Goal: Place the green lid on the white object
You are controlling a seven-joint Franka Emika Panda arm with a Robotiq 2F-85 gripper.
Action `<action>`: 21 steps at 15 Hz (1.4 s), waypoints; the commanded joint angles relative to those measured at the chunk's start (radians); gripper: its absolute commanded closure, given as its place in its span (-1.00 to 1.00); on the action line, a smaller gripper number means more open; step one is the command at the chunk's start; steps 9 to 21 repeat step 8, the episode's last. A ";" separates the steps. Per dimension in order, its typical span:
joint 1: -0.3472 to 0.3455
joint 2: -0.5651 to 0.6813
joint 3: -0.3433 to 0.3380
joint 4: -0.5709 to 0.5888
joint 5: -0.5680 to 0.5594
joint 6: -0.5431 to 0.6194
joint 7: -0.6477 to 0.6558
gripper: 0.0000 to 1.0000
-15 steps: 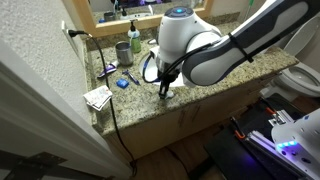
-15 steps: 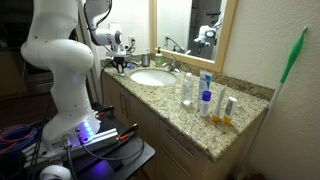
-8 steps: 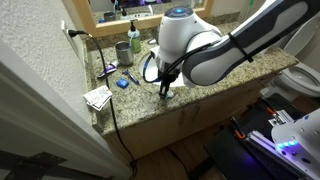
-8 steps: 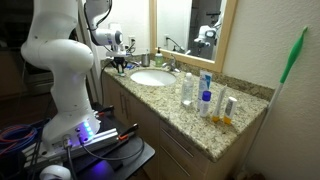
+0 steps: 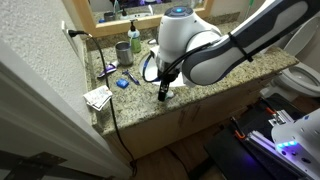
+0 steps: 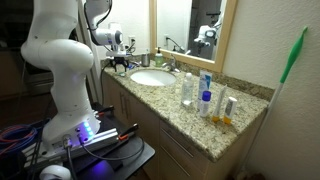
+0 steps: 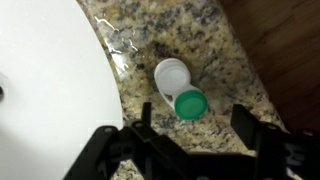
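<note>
In an exterior view my gripper (image 5: 165,92) hangs just above the speckled granite counter (image 5: 135,105). In the wrist view I see it spread wide and empty, with the tiny round green lid (image 7: 190,104) on the low white oval object (image 7: 171,74) at its 5 o'clock.

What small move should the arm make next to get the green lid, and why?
Probably lower straight down and close on the green lid. The gripper is open and empty, with the lid roughly centred below its gap. The lid sits on the white object, not loose on the counter.
</note>
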 commanded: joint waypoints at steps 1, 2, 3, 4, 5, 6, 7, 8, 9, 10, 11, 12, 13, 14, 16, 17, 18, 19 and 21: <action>-0.003 -0.045 -0.004 -0.030 0.007 0.005 0.018 -1.00; -0.011 -0.064 0.001 -0.045 0.022 0.016 0.014 -1.00; -0.023 -0.093 0.012 -0.068 0.046 0.040 0.001 -1.00; -0.032 -0.127 0.017 -0.094 0.070 0.059 -0.001 -1.00; -0.037 -0.159 0.019 -0.116 0.094 0.071 0.001 -1.00; -0.047 -0.187 0.023 -0.136 0.133 0.082 -0.009 -1.00; -0.061 -0.207 0.033 -0.155 0.195 0.094 -0.036 -1.00; -0.028 -0.131 0.012 -0.072 0.126 0.051 0.001 -1.00; -0.028 -0.131 0.012 -0.072 0.126 0.051 0.001 -1.00; -0.028 -0.131 0.012 -0.072 0.126 0.051 0.001 -1.00; -0.028 -0.131 0.012 -0.072 0.126 0.051 0.001 -1.00; -0.028 -0.131 0.012 -0.072 0.126 0.051 0.001 -1.00; -0.028 -0.131 0.012 -0.072 0.126 0.051 0.001 -1.00; -0.028 -0.131 0.012 -0.072 0.126 0.051 0.001 -1.00; -0.028 -0.131 0.012 -0.072 0.126 0.051 0.001 -1.00; -0.028 -0.131 0.012 -0.072 0.126 0.051 0.001 -1.00; -0.028 -0.131 0.012 -0.072 0.126 0.051 0.001 -1.00; -0.028 -0.131 0.012 -0.072 0.126 0.051 0.001 -1.00; -0.028 -0.131 0.012 -0.072 0.126 0.051 0.001 -1.00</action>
